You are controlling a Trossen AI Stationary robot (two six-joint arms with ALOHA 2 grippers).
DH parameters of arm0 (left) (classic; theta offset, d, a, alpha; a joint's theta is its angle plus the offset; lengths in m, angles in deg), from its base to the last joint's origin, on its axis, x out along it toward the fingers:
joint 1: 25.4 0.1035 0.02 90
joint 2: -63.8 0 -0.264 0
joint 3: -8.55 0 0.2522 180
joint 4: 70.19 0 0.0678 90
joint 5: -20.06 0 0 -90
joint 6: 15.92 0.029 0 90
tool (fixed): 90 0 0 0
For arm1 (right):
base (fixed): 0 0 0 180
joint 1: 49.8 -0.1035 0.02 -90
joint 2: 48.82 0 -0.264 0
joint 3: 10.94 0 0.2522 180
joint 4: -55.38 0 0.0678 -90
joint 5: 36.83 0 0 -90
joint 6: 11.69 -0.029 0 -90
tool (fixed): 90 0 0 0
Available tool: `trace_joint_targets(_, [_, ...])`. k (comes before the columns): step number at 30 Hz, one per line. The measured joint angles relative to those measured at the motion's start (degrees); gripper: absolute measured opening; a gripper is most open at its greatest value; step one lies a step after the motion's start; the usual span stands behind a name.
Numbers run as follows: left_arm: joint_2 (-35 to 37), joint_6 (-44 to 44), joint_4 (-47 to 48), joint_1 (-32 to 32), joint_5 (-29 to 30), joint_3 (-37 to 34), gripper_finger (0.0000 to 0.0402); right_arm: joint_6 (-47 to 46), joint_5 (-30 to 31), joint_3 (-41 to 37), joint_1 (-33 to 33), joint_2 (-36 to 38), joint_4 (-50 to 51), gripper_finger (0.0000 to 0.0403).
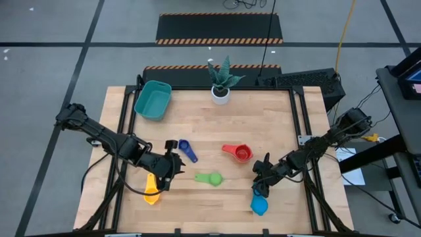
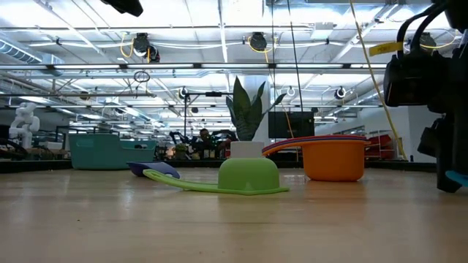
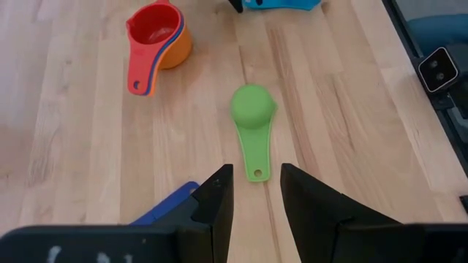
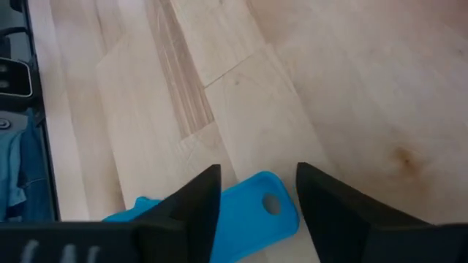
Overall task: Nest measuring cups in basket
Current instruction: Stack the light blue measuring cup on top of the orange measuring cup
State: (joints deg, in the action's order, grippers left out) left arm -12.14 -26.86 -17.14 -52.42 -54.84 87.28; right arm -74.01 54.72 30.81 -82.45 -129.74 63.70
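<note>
- The left gripper is hovering over the table near its front left, its fingers spread apart with nothing between them
- The green cup is lying bowl-down just ahead of those fingers, its handle pointing back at the gap
- A dark blue cup is resting just beside the left gripper, and a yellow cup is lying below that arm near the front edge
- The red cup is sitting nested on the orange cup near the table's middle
- The right gripper is hanging at the front right, fingers spread, with the handle of a light blue cup lying under the gap, not pinched
- The teal basket is standing at the back left corner, well apart from every cup, with a white plant pot nearby
</note>
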Motion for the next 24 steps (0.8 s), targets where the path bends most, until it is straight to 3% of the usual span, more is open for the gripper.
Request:
trace_joint_targets(14, [0.0,0.28,-0.02,0.0,0.0,0.0,0.0117,1.04,-6.27,-0.09,-0.09,-0.11,0.31,0.0011])
trace_joint_targets(24, [0.0,1.95,-2.48,0.04,0.05,-0.02,0.0117,9.02,-4.29,-0.11,0.4,2.71,0.01,0.0003])
